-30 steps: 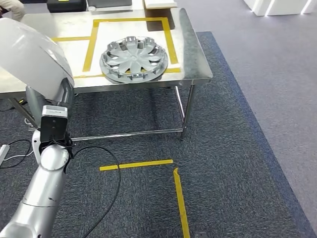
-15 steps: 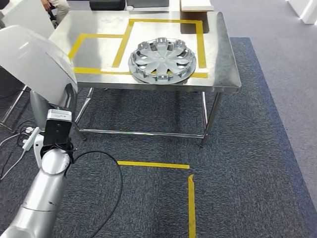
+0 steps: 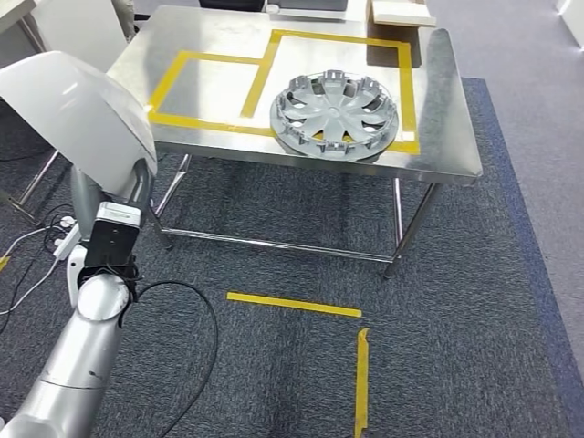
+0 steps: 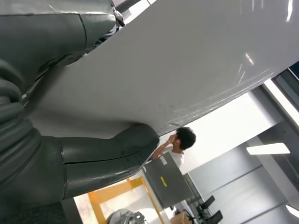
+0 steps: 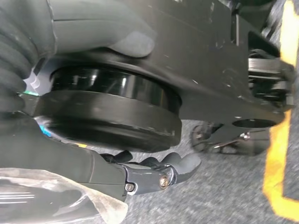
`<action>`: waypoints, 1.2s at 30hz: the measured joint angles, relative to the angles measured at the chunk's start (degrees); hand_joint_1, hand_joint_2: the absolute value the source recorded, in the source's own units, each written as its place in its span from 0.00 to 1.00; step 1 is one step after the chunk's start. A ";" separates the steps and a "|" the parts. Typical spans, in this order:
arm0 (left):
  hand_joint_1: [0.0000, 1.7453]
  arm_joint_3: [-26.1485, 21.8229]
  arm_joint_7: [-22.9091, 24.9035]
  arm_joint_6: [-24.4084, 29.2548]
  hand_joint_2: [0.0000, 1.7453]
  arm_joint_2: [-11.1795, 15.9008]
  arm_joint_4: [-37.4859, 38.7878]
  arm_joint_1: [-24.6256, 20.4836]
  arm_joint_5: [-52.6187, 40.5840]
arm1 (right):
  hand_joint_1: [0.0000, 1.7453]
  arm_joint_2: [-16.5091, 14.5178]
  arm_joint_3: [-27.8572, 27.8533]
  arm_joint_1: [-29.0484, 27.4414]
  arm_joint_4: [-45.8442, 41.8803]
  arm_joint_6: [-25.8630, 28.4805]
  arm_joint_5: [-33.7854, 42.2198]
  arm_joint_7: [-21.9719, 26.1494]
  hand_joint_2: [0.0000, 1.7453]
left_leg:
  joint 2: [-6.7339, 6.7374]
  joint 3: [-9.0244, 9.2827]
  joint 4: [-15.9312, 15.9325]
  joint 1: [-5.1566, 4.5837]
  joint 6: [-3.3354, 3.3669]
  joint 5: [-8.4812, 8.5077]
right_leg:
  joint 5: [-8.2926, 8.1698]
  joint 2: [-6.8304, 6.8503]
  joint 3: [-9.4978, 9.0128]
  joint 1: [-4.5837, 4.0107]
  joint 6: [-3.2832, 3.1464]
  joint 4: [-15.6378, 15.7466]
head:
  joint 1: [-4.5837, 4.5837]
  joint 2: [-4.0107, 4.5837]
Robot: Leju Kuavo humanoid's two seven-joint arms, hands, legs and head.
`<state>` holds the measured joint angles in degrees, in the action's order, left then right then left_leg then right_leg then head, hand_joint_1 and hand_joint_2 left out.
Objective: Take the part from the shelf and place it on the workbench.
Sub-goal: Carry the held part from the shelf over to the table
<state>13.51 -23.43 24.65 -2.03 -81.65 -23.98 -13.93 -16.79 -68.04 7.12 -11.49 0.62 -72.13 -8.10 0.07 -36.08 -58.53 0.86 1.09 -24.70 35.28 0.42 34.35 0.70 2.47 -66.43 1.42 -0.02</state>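
- Panel, pale grey and glossy, sits high at my left side, well apart from the workbench ahead.
- My left hand holds it: in the left wrist view the thumb presses flat against its smooth underside and the other fingers lie along its far face, so it is clamped between them.
- My right hand hangs low over the carpet with fingers curled in; whether it grips anything I cannot tell.
- The panel looks thin, curved and stiff, probably light plastic or sheet. I judge it slippery because of the sheen, and broad enough to swing or twist if held only at one edge.
- A firm clamp near the rim, thumb under and fingers over, seems the safest hold; a grip nearer the middle would steady it better.
- A hubcap already lies on the right part of the bench, on the yellow tape outline; the taped square to its left looks free.
- Yellow tape marks lie on the carpet nearer to me.
- A person stands beyond the bench in the left wrist view.
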 joint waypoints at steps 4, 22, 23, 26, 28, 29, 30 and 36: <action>1.00 0.21 0.01 -1.48 1.00 0.04 0.20 0.21 0.51 | 0.00 0.02 -0.04 0.67 -0.01 -0.12 0.19 -0.10 1.00 | -0.26 0.49 -0.03 -0.27 0.33 -0.45 | -0.82 -0.26 4.14 -0.22 -0.22 -5.83 | -0.10 0.00; 1.00 -0.86 -1.70 -3.05 1.00 2.90 -1.18 4.01 1.71 | 0.00 1.78 0.16 -1.95 -0.12 3.85 -0.05 10.79 1.00 | -0.25 -1.74 -5.01 -0.69 -1.30 -0.60 | -5.70 -0.40 -3.24 -0.26 -2.52 8.08 | 0.10 0.00; 1.00 -1.73 -2.62 -3.14 1.00 3.69 -2.23 5.40 2.20 | 0.00 2.99 0.33 -2.67 -0.19 2.42 -0.57 12.65 1.00 | -0.12 -0.47 -2.38 -0.90 -1.01 -0.12 | -5.56 -0.47 -3.24 -0.27 -2.31 8.07 | 0.09 0.00; 1.00 -5.11 -4.43 -4.75 1.00 5.43 -5.09 9.40 3.04 | 0.00 6.15 0.54 -4.35 -0.67 0.09 -0.69 17.34 1.00 | -0.18 0.46 -0.33 -1.22 -0.41 -0.71 | -5.26 -0.37 -3.19 -0.20 -1.41 8.34 | 0.07 0.00; 1.00 -6.63 -4.60 -5.79 1.00 5.81 -6.51 10.90 2.58 | 0.00 7.53 0.50 -4.89 -1.16 0.58 -0.35 19.04 1.00 | -0.39 0.80 0.27 -0.99 0.10 -0.58 | -4.08 -0.27 -2.64 -0.20 -0.88 7.17 | -0.05 0.00; 1.00 -7.04 -4.62 -6.08 1.00 5.86 -7.09 11.41 2.34 | 0.00 8.10 0.48 -5.08 -1.36 0.86 -0.22 19.61 1.00 | -0.46 0.97 0.54 -0.85 0.36 -0.51 | -2.75 -0.29 -1.53 -0.21 -0.70 4.90 | -0.22 0.00; 1.00 -7.33 -4.63 -6.28 1.00 5.89 -7.51 11.85 2.15 | 0.00 8.47 0.47 -5.16 -1.50 1.05 -0.17 19.94 1.00 | -0.50 1.04 0.59 -0.81 0.55 -0.51 | -1.09 -0.36 0.31 -0.19 -0.59 1.42 | -0.36 0.00; 1.00 -8.22 -4.51 -6.49 1.00 5.91 -8.27 13.28 1.60 | 0.00 9.26 0.47 -5.45 -1.73 2.15 -0.21 20.98 1.00 | -0.67 1.33 0.37 -0.79 0.64 -0.87 | -4.27 -0.37 3.34 -0.01 -0.15 -0.72 | -0.57 0.00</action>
<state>5.29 -27.94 18.17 3.88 -89.91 -10.70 -12.33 -7.53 -67.57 1.66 -13.22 2.77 -72.34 12.88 -0.61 -34.75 -58.16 0.08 1.73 -25.57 31.01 0.05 37.69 0.69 2.32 -67.15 0.85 -0.02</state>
